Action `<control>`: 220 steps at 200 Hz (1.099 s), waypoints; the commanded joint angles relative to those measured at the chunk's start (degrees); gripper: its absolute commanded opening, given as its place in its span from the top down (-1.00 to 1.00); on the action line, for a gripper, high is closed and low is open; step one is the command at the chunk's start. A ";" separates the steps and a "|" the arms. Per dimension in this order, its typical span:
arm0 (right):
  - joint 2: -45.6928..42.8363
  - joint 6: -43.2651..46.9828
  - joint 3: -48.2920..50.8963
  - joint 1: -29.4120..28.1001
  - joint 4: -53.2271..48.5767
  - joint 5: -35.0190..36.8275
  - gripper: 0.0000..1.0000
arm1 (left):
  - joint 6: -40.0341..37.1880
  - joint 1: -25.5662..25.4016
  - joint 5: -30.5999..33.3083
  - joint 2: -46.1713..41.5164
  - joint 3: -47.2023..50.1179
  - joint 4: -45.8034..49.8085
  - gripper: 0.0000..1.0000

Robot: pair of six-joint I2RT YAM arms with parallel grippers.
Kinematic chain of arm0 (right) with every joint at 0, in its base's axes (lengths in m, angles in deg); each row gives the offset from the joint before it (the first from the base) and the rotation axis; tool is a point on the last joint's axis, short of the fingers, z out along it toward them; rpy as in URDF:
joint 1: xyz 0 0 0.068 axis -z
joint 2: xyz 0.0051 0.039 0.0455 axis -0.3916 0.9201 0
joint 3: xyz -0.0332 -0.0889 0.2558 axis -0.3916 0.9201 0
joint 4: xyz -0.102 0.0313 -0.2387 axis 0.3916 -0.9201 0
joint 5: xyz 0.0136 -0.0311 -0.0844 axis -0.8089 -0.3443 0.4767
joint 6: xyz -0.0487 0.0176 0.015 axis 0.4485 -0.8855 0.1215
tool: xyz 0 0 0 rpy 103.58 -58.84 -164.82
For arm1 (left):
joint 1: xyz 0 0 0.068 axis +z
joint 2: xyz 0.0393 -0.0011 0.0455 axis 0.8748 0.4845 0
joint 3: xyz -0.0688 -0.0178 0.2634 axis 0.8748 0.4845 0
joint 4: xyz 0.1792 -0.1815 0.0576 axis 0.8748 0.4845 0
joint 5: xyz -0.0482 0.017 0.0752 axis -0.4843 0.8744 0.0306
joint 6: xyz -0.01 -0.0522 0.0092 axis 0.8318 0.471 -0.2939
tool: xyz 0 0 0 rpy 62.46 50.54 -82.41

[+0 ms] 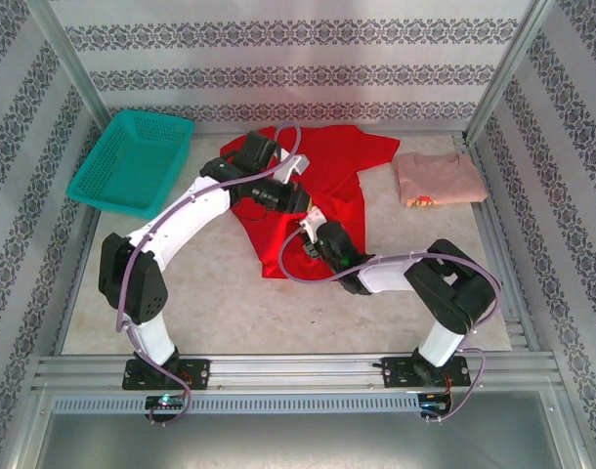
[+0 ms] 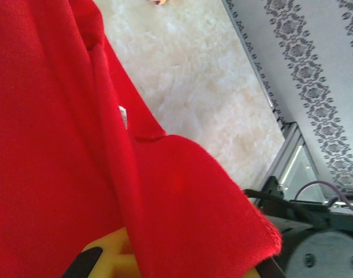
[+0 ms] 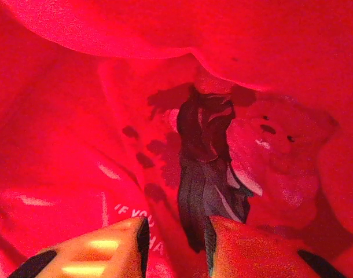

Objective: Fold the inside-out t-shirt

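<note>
A: Right, shirt (image 1: 329, 156) loc?
B: Red, upper centre of top view, on table (image 1: 230, 303). Lower part bunched where both arms meet. Teal basket (image 1: 91, 156) upper left, apart from it. Folded pink shirt (image 1: 440, 176) upper right, near red sleeve; touching or not, unclear.
A: L gripper (image 1: 296, 199)?
B: Mid frame, clamped on shirt. Wrist cam: red cloth draped over yellow fingers (image 2: 116, 253) at bottom edge, hem lower right, white label (image 2: 123, 114) mid-left.
A: R gripper (image 1: 312, 228)?
B: Just below L, tip in among the cloth. Wrist cam: red all round, jaws narrow, dark printed figure running down btwn tips. Pinched or not, can't tell. Bear print (image 3: 275, 153) right of figure.
</note>
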 commanded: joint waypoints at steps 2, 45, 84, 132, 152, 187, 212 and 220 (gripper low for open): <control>1.56 -0.51 -0.69 1.31 2.70 2.09 0.31 | 5.92 -0.13 -4.80 -4.26 0.11 -1.89 1.00; 3.60 0.44 -2.61 2.83 1.42 -3.24 0.28 | 9.62 -3.11 -6.04 -9.49 -0.25 -4.67 1.00; 5.72 -0.08 -5.56 2.46 -1.10 -1.67 0.24 | 8.70 -5.08 -5.26 -10.05 -2.65 -2.79 1.00; 9.12 -3.57 -12.11 3.63 -8.60 0.17 0.12 | 9.24 -6.89 -7.37 -11.20 -6.79 -4.21 1.00; 10.91 -4.92 -15.83 3.64 -12.99 1.03 0.05 | 9.89 -7.78 -8.75 -11.22 -8.46 -5.31 1.00; 13.80 -7.00 -21.87 4.25 -20.73 2.75 -0.06 | 9.61 -8.59 -8.81 -11.38 -11.74 -4.89 1.00; 16.00 -8.49 -26.05 5.39 -27.05 3.35 -0.15 | 9.85 -8.98 -9.10 -11.94 -13.59 -5.30 1.00; 16.58 -8.71 -27.35 5.82 -28.95 3.54 -0.18 | 9.77 -9.06 -9.28 -12.15 -14.05 -5.18 1.00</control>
